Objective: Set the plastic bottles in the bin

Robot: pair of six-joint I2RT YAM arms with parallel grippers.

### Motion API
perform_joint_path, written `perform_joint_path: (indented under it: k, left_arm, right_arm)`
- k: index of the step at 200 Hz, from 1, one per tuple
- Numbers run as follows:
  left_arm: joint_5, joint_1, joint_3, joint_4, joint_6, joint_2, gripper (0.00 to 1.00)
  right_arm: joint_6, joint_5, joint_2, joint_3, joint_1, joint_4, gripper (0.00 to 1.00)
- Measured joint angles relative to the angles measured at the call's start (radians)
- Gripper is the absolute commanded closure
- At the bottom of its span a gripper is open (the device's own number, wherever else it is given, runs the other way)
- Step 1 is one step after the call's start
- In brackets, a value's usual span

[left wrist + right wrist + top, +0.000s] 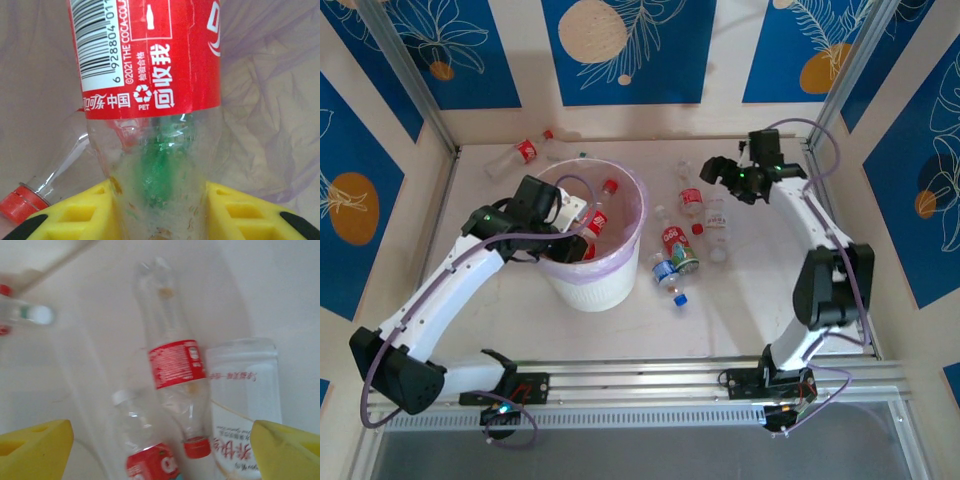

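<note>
My left gripper (pixel 582 228) hangs over the mouth of the bin (pixel 620 285), a white ribbed bucket with a pinkish-purple bag over its rim. In the left wrist view its yellow fingers (pixel 85 212) are opening around the clear lower body of a red-labelled plastic bottle (pixel 150 55). Another red-capped bottle (pixel 22 204) lies inside the bin. My right gripper (pixel 720 176) is open above the loose bottles at the back right. Below it lie a red-labelled, red-capped bottle (pixel 176 365), a white-capped one (pixel 145 460) and a wide clear one (pixel 245 390), with nothing between the fingers (pixel 35 445).
Another bottle lies to the right of the bin: a blue-capped one (pixel 668 275). Another red-labelled bottle (pixel 525 152) lies behind the bin by the back wall. Walls close in the table on three sides.
</note>
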Motion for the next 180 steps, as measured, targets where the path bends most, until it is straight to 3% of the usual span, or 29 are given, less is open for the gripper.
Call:
perform_joint_path:
  k: [51, 91, 142, 180]
  left_arm:
    - [0.011, -0.001, -0.023, 0.024, 0.008, -0.001, 0.43]
    - [0.019, -0.002, -0.026, 0.073, 0.029, 0.000, 0.13]
    - [0.008, -0.003, -0.077, 0.101, 0.053, 0.110, 0.02]
    - [-0.004, -0.003, -0.047, 0.076, 0.054, 0.101, 0.00]
  right_arm:
    - [-0.027, 0.195, 0.185, 0.063, 0.069, -0.128, 0.08]
    - [-0.027, 0.246, 0.234, 0.074, 0.066, -0.159, 0.08]
    - [-0.019, 0.254, 0.290, 0.109, 0.064, -0.160, 0.13]
    - [-0.016, 0.254, 0.313, 0.111, 0.064, -0.161, 0.20]
